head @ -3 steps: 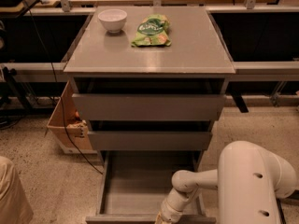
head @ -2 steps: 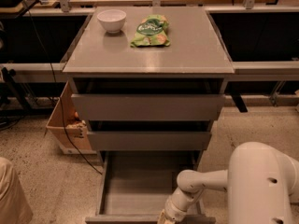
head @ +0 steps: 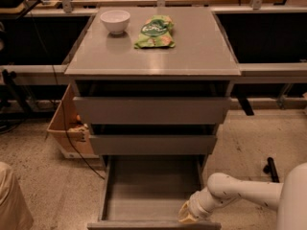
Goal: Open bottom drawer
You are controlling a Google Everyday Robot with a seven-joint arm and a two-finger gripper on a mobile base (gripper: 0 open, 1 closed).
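The grey cabinet has three drawers. The bottom drawer (head: 151,183) is pulled far out, showing its flat grey box interior; its front edge (head: 153,224) lies at the bottom of the view. The middle drawer front (head: 153,144) and top drawer front (head: 152,110) above it stand slightly out. My gripper (head: 188,216) is at the right end of the bottom drawer's front edge, reaching in from the lower right on the white arm (head: 240,193).
A white bowl (head: 115,21) and a green snack bag (head: 156,31) lie on the cabinet top (head: 192,56). A cardboard box (head: 67,128) and a cable sit left of the cabinet. A tan object (head: 12,202) is at the lower left. Benches run behind.
The arm and my gripper have shifted slightly right and up along the drawer's front edge. The drawer stays pulled out.
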